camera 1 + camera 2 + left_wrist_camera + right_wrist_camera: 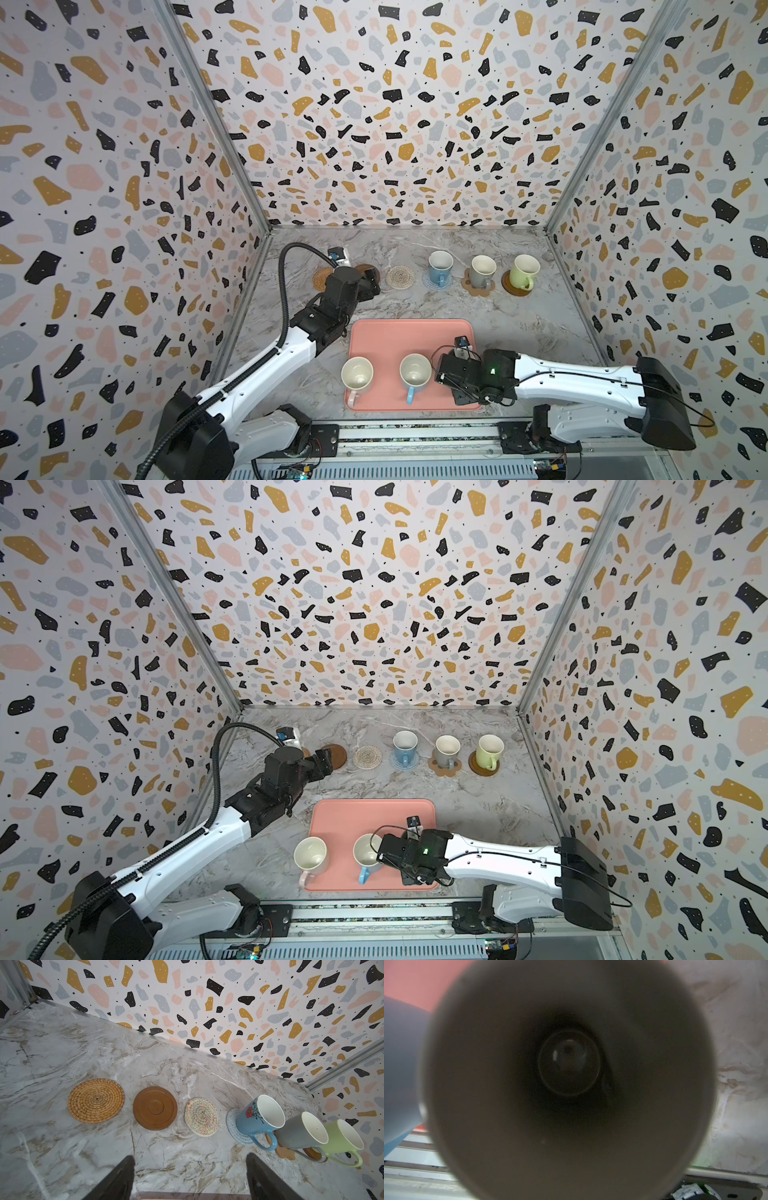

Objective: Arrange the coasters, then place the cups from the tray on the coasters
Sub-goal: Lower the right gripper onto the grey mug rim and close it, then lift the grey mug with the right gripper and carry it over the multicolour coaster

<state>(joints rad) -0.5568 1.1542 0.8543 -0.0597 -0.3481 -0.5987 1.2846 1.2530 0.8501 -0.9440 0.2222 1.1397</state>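
Observation:
Three coasters lie bare in the back row: orange-tan woven (96, 1100), dark brown disc (155, 1108) and beige woven (201, 1116). To their right a blue cup (439, 268), a grey cup (482, 272) and a light green cup (524, 272) each stand on a coaster. My left gripper (189, 1156) hovers open and empty in front of the bare coasters. On the tray (395, 336) stand a pale pink cup (356, 376) and a light blue cup (414, 374). My right gripper (459, 388) is at the tray's near right corner, shut on the dark grey cup (571, 1064), whose inside fills the right wrist view; its fingers are hidden.
Patterned walls close in the marble table (519, 328) at the back and both sides. A metal rail (415, 436) runs along the front edge, just in front of the tray. The left arm (291, 353) stretches diagonally past the tray's left side.

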